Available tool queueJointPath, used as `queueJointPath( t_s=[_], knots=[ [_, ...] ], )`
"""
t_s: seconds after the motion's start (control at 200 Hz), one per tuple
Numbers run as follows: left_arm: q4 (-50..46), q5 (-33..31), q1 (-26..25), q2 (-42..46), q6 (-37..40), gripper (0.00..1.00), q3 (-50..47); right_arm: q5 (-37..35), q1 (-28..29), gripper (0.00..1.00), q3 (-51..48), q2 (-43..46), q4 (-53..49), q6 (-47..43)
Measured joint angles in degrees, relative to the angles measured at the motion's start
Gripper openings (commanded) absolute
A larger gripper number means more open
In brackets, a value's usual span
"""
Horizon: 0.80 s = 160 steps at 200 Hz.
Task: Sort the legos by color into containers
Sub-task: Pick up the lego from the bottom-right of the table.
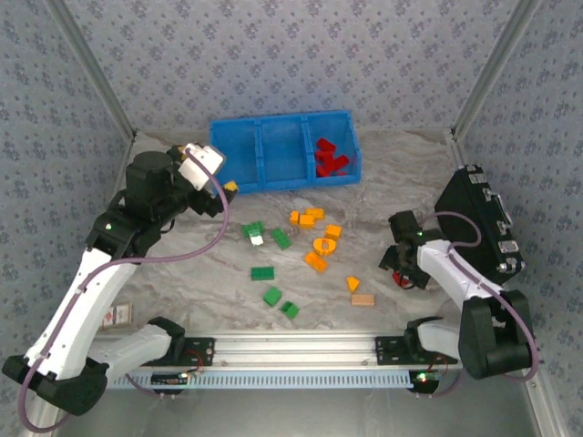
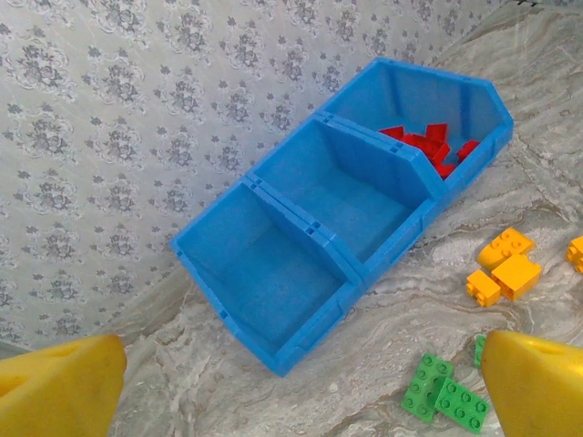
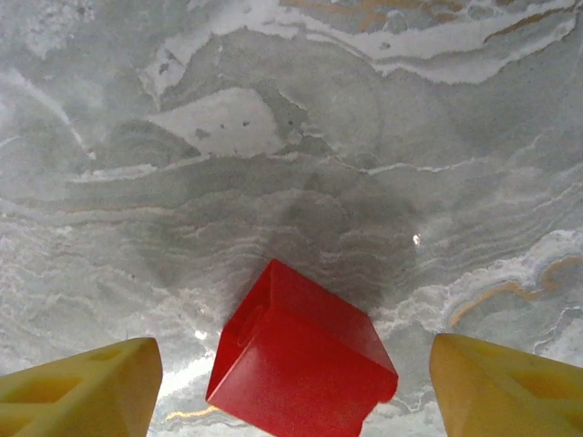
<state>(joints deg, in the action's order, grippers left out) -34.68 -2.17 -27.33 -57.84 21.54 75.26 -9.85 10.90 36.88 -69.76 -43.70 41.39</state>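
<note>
The blue container (image 1: 282,150) stands at the back with three compartments; red legos (image 1: 330,159) lie in its right one, and the other two look bare in the left wrist view. Green legos (image 1: 264,235) and orange legos (image 1: 319,238), one of them ring-shaped (image 1: 325,245), are scattered mid-table. My left gripper (image 1: 223,182) hovers open near the bin's left front corner (image 2: 282,360), holding nothing. My right gripper (image 1: 404,273) is low over the table at the right. In its wrist view a single red lego (image 3: 301,360) lies between its yellow fingers (image 3: 82,387), with a gap on each side.
A black hard case (image 1: 483,223) lies at the right edge, close behind the right arm. A tan wooden block (image 1: 363,299) sits near the front, beside an orange wedge (image 1: 353,283). A small card (image 1: 118,316) lies at the front left. Patterned walls close in the table.
</note>
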Motion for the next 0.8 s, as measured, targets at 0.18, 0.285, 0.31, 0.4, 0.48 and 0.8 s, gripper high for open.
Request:
queueJointPath(
  t_s=[0.18,0.285,0.31,0.4,0.48,0.8],
  knots=[
    [0.0,0.0,0.0,-1.3,0.0,1.0,0.0,0.2,-0.4,0.69,-0.2,-3.7,1.9,-0.2],
    [0.0,-0.2,0.0,-1.7,0.1,1.0,0.0,0.2,-0.4,0.66,-0.6,-4.8,3.1,-0.2],
    [0.0,-0.2,0.0,-1.9,0.1,1.0,0.0,0.2,-0.4,0.66,-0.7,-4.9,3.4,-0.2],
    [0.0,-0.2,0.0,-2.1,0.1,1.0,0.0,0.2,-0.4,0.61,-0.9,-5.1,3.9,-0.3],
    [0.0,-0.2,0.0,-2.3,0.1,1.0,0.0,0.2,-0.5,0.56,-1.2,-5.1,4.2,-0.1],
    [0.0,-0.2,0.0,-2.7,0.1,1.0,0.0,0.2,-0.5,0.41,-1.1,-4.9,4.6,0.2]
  ],
)
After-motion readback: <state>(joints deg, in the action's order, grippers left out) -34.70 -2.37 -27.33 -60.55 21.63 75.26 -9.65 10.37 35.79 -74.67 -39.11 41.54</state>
